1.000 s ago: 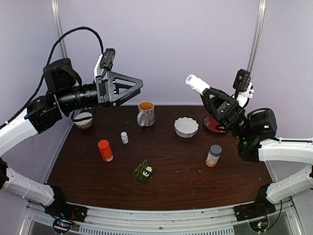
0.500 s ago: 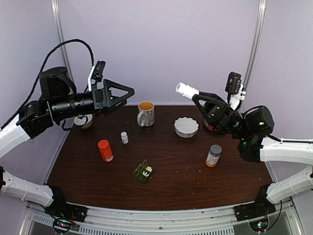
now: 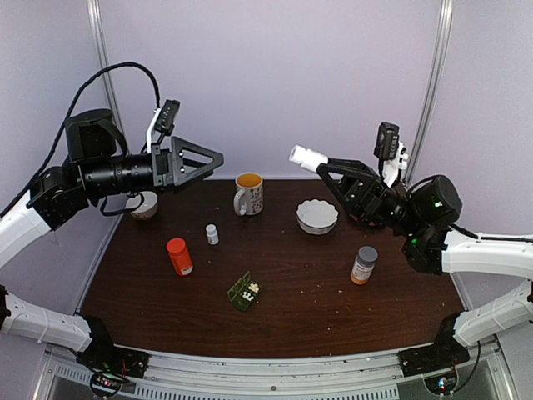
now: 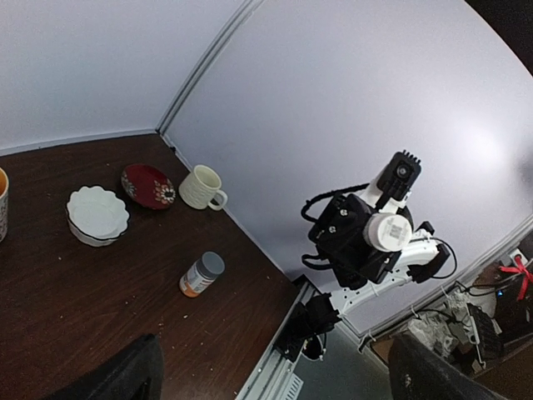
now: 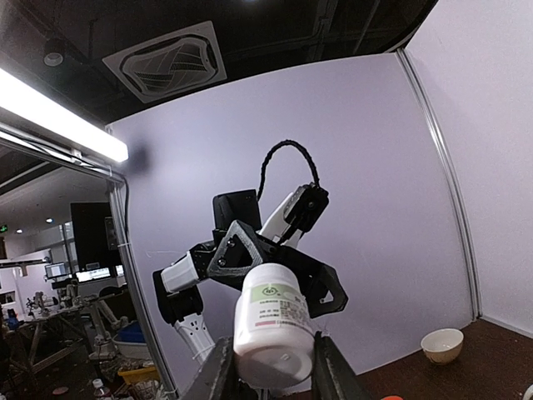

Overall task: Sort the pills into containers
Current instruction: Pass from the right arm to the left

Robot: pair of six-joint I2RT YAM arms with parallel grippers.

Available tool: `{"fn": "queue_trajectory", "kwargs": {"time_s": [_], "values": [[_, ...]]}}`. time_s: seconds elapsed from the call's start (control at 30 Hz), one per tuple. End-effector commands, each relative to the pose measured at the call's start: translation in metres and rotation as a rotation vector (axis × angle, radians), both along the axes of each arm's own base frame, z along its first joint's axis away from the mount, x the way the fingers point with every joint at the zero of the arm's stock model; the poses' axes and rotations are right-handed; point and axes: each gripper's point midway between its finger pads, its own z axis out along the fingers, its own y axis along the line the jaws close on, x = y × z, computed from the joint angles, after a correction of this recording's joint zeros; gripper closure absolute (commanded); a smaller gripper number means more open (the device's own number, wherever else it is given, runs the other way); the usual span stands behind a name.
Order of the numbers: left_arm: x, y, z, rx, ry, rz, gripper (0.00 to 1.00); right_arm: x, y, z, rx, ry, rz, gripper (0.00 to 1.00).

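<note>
Right tool (image 3: 326, 167) clamps a white bottle (image 3: 306, 155), facing the wide-spread left tool (image 3: 200, 160). Pill box (image 3: 244, 292) lies well below, between them.

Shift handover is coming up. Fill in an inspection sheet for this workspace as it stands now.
Surface: dark wooden table, a few pale specks on it.
Job's things: green pill box lying open near the front, white pieces inside.
Clutter: orange bottle, tiny white bottle, mug, white scalloped bowl, grey-capped bottle, red dish, small bowl at the left edge.
Grippers: left gripper open, empty, in the air; right gripper shut on a white bottle, also aloft.
Cables: black cable looping over the left arm, clear of the table.
Surroundings: lilac walls, metal posts.
</note>
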Motion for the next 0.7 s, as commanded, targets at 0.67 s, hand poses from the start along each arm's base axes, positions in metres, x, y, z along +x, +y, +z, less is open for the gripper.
{"fn": "queue_trajectory", "kwargs": {"time_s": [0.67], "values": [[-0.037, -0.064, 0.042, -0.111, -0.021, -0.326, 0.14, -0.006, 0.043, -0.003, -0.129, -0.043, -0.002, 0.86]]}}
